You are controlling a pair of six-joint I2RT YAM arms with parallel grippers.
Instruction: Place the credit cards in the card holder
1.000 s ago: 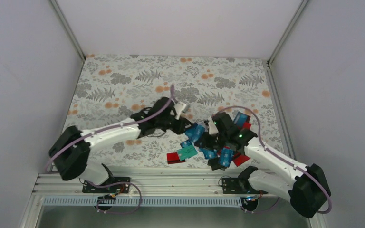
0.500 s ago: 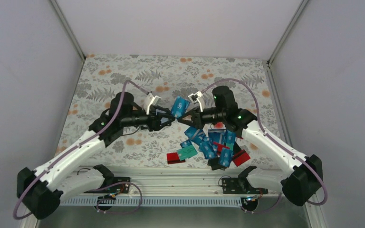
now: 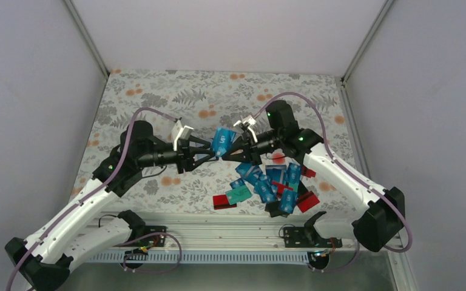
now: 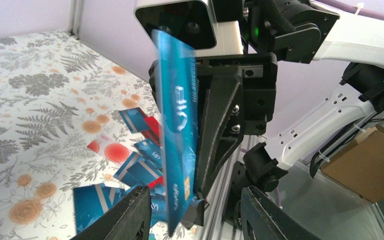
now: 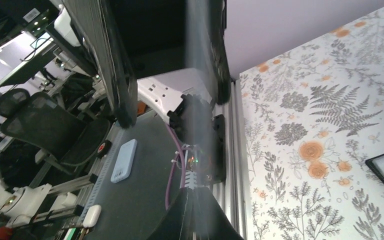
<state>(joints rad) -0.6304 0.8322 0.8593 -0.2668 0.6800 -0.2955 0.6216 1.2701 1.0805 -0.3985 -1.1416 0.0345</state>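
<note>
- One blue card (image 3: 221, 140) hangs at mid-frame, stood on end, pinched by the right claw (image 3: 230, 145).
- The left claw (image 3: 209, 150) is spread, with a finger either side of the card's lower end and a gap on each side.
- The other credit cards (image 3: 270, 182) lie heaped lower right of centre on the table (image 3: 158, 103). Two are teal and at least three are red; the blue ones overlap too much to count.
- A black piece (image 3: 273, 210) at the heap's lower edge may be the card holder; I cannot tell what is in it.

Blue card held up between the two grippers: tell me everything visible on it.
The blue card is a thin, glossy plastic rectangle with pale printed marks and a small gold patch near one end. It is raised off the table, on edge, beside the pile of cards. The right gripper is shut on it, pinching its faces. The left gripper is open, flanking the card's free end, apparently not touching.
</note>
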